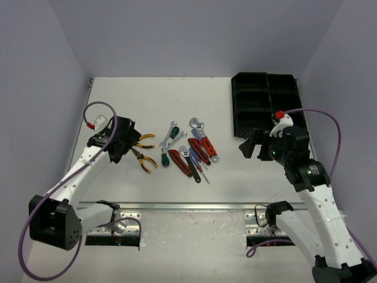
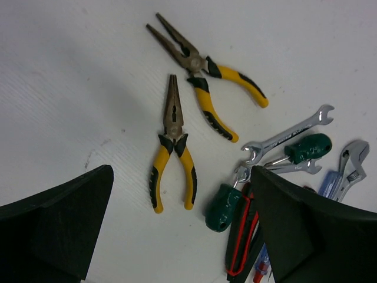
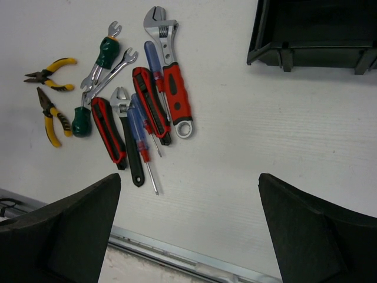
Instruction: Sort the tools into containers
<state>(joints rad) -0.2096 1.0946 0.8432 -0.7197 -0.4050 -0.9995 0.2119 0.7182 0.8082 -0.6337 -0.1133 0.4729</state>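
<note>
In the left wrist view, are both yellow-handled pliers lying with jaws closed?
No, the upper pliers lie with jaws spread; only the lower pliers are closed.

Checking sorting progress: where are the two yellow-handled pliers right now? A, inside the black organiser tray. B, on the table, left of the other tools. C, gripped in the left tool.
B: both yellow-handled pliers lie flat on the table, left of the green screwdrivers, with the left tool open and empty.
</note>
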